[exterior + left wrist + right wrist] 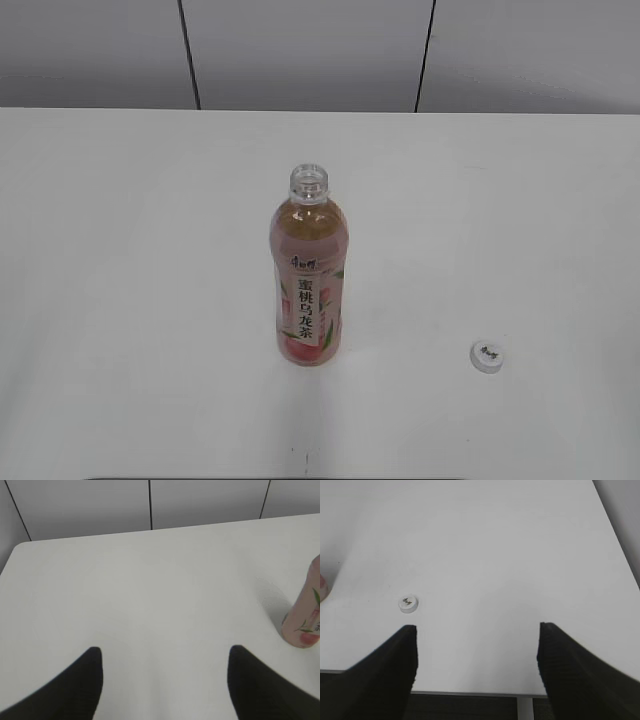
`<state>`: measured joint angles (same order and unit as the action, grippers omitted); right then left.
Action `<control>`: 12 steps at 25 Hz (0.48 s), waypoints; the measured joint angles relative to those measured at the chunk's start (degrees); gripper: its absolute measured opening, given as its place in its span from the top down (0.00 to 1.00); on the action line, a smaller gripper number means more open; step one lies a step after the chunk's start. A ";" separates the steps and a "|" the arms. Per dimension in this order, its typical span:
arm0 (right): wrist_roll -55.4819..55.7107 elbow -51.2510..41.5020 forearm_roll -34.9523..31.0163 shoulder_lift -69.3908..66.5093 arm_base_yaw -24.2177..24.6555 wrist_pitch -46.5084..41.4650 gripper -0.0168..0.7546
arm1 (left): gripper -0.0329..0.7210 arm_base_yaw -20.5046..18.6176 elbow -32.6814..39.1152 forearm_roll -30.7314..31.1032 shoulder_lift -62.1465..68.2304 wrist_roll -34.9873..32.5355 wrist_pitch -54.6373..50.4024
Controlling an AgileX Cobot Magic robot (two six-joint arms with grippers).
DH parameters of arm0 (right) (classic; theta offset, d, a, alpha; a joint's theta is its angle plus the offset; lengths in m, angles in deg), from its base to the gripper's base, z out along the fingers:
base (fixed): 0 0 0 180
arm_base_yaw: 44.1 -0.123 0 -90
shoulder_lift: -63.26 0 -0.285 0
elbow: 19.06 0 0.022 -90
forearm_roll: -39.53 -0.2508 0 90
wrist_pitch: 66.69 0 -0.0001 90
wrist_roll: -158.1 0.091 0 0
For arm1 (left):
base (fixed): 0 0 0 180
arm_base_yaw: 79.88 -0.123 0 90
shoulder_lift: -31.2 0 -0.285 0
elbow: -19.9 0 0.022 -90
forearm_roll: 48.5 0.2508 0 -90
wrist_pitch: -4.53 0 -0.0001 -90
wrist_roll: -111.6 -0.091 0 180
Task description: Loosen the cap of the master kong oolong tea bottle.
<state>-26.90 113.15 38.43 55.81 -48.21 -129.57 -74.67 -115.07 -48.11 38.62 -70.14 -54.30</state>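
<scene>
The master kong oolong tea bottle stands upright in the middle of the white table, its neck open with no cap on it. Its lower part shows at the right edge of the left wrist view. The white cap lies flat on the table to the bottom right of the bottle, logo up; it also shows in the right wrist view. My left gripper is open and empty, left of the bottle. My right gripper is open and empty over the table's front edge, right of the cap. Neither gripper shows in the exterior view.
The white table ends at a grey panelled wall at the back. Its front edge shows in the right wrist view with dark floor below.
</scene>
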 joint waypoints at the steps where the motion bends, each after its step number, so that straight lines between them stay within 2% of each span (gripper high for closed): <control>1: 0.00 0.00 0.00 0.00 0.00 0.00 0.25 | 0.32 0.00 0.00 0.00 0.00 0.00 0.00; 12: 0.00 0.00 0.00 0.00 0.00 0.00 0.25 | 0.32 0.00 0.00 0.00 0.00 0.00 0.00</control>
<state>-26.90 113.15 38.43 55.81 -48.21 -129.57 -74.67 -115.07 -48.11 38.62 -70.14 -54.30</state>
